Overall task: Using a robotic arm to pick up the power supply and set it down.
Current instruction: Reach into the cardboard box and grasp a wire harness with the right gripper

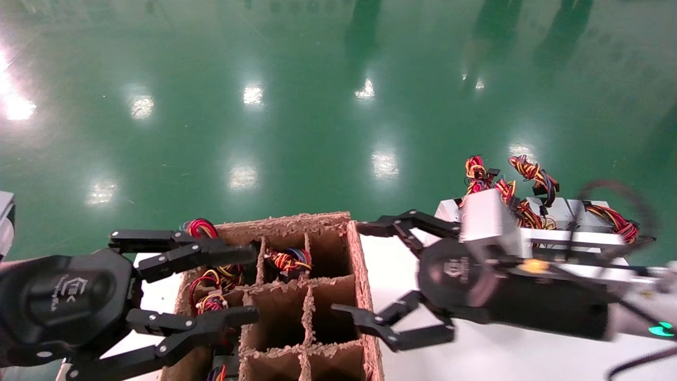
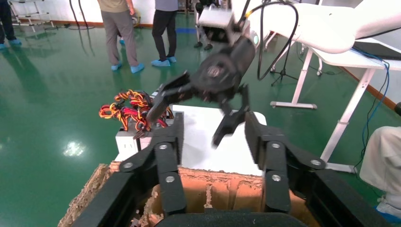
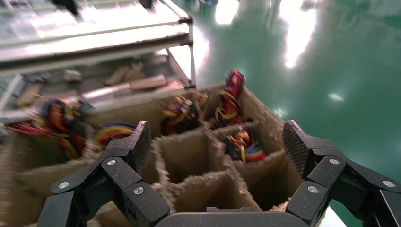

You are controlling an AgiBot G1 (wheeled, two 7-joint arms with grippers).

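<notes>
**Black tools, brown box, green floor**

Both tools, left (image 1: 254,286) and right (image 1: 351,272), were black. Between them sat a brown cardboard divider box (image 1: 365,275), with red, yellow and orange wire bundles (image 1: 288,260) in its cells. Behind the right tool, silver-grey power supplies (image 1: 568,211) lay on a white surface (image 1: 497,354). The floor (image 1: 317,106) was glossy green.

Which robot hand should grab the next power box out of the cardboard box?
Probably the left gripper: it is open over the cardboard box cells holding wire bundles. The right gripper is open and empty over its edge.
</notes>
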